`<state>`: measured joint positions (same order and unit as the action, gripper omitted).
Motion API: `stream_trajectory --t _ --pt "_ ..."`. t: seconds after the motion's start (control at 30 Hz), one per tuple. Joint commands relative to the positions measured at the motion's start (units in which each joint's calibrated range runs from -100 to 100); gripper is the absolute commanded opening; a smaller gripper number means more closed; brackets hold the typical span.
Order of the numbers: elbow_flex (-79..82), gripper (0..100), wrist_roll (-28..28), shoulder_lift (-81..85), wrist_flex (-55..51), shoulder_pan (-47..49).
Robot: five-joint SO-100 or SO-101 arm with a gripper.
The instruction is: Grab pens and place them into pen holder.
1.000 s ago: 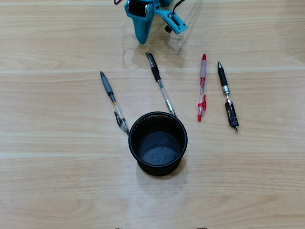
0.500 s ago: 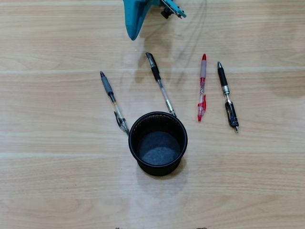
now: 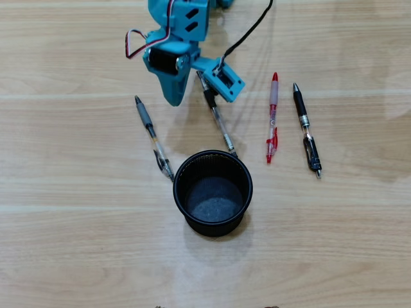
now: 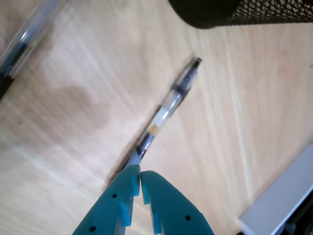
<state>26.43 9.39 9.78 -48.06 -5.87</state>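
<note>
My teal gripper (image 3: 204, 86) is shut on nothing near a clear pen with a black tip (image 3: 223, 128). The pen slants down to the rim of the black mesh pen holder (image 3: 178, 189). In the wrist view the two jaws (image 4: 140, 183) meet by the grey-grip pen (image 4: 168, 105), which points toward the holder (image 4: 244, 12) at the top. A grey-grip clear pen (image 3: 154, 138) lies left of the holder and shows at the wrist view's centre. A red pen (image 3: 273, 119) and a black pen (image 3: 307, 128) lie to the right.
The table is light wood (image 3: 77, 244). The arm's cables (image 3: 247, 35) run off the top edge. The holder looks empty inside. A pale table edge (image 4: 283, 191) shows at the wrist view's bottom right.
</note>
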Motion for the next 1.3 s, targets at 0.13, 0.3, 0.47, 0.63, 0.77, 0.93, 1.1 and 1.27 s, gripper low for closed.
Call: stream_trajectory --t 0.13,0.3,0.47,0.63,0.77,0.93,1.1,1.27 --pt "-9.54 16 0.33 -10.87 0.23 -4.29" --pt "-12.62 20 4.04 -15.27 0.23 -6.23" --pt "-14.61 20 7.86 -19.24 0.15 -7.20" --pt "-15.07 20 11.36 -24.06 0.23 -8.65" --pt "-15.07 20 11.57 -27.61 0.23 -8.73" --pt "-15.16 19 14.60 -29.72 -0.46 -9.37" --pt "-15.07 1 18.94 -30.15 -3.55 -10.91" --pt "-15.07 2 21.92 -30.15 -9.14 -13.81"
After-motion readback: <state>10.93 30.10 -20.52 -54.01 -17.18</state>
